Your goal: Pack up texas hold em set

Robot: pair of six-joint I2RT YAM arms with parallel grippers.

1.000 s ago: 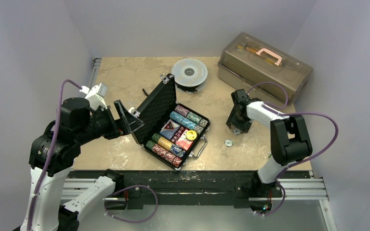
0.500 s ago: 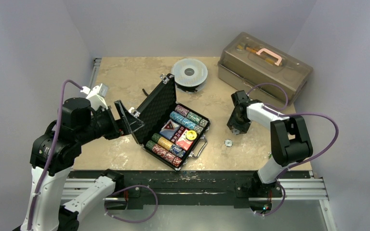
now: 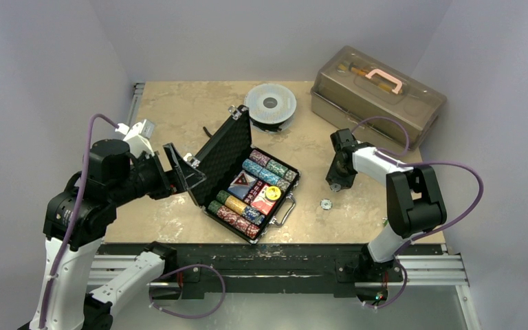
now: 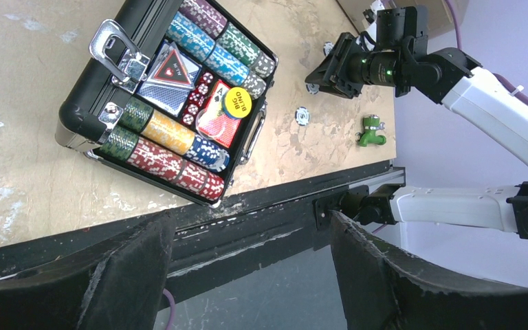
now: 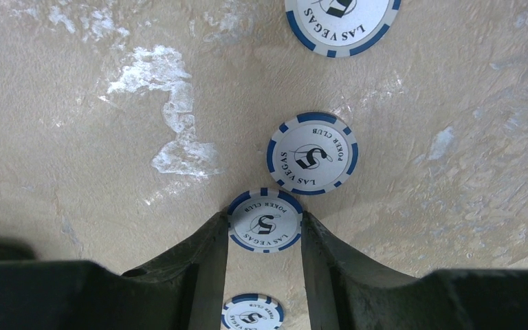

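Observation:
The texas hold em set's black briefcase point(image 3: 214, 152) lies open mid-table, its tray filled with rows of poker chips point(image 3: 237, 206), card decks point(image 3: 264, 199) and a yellow disc point(image 3: 272, 192). My right gripper point(image 3: 335, 184) points down at the table to the right of the case. In the right wrist view its fingertips point(image 5: 265, 223) press both sides of a white and blue poker chip point(image 5: 265, 218). Three more such chips point(image 5: 312, 153) lie loose around it. My left gripper point(image 3: 187, 170) hangs open and empty behind the case lid.
A translucent brown toolbox point(image 3: 378, 93) with a pink handle stands at the back right. A round grey spool point(image 3: 270, 104) sits behind the case. One loose chip point(image 3: 326, 203) lies nearer the front edge, and a small green part point(image 4: 371, 130) rests by the table's right front corner.
The right gripper's fingers have closed in onto the white and blue chip. The left arm and the case have not moved.

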